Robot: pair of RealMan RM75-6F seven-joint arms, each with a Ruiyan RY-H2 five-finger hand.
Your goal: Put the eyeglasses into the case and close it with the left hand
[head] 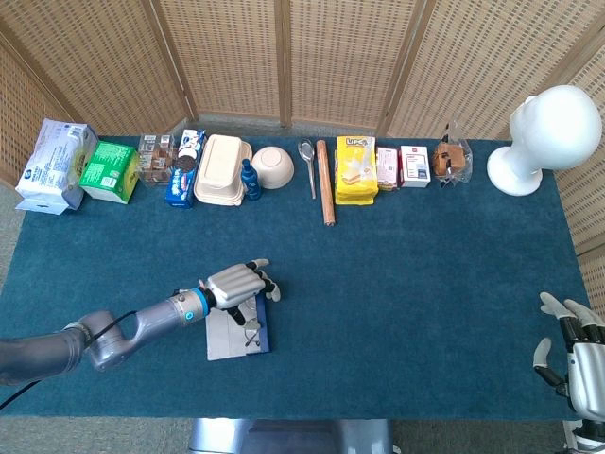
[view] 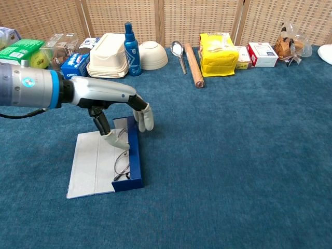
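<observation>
The eyeglass case (view: 88, 166) lies open on the blue cloth, a flat white lining with a raised blue wall (view: 136, 166) along its right side. Thin wire eyeglasses (view: 122, 162) lie on the lining against that wall. My left hand (view: 111, 96) reaches over the far end of the case, its fingers (view: 145, 118) curled down outside the blue wall and its thumb resting on the lining. From the head view the case (head: 222, 340), eyeglasses (head: 251, 331) and left hand (head: 236, 282) sit left of centre. My right hand (head: 575, 357) hangs with fingers spread, holding nothing, beyond the table's right front corner.
Along the back edge stand a blue spray bottle (view: 129, 41), a beige food box (view: 109, 54), a bowl (view: 153, 54), a rolling pin (view: 194, 65), a yellow packet (view: 218, 52) and small boxes. A white mannequin head (head: 548, 137) stands at the back right.
</observation>
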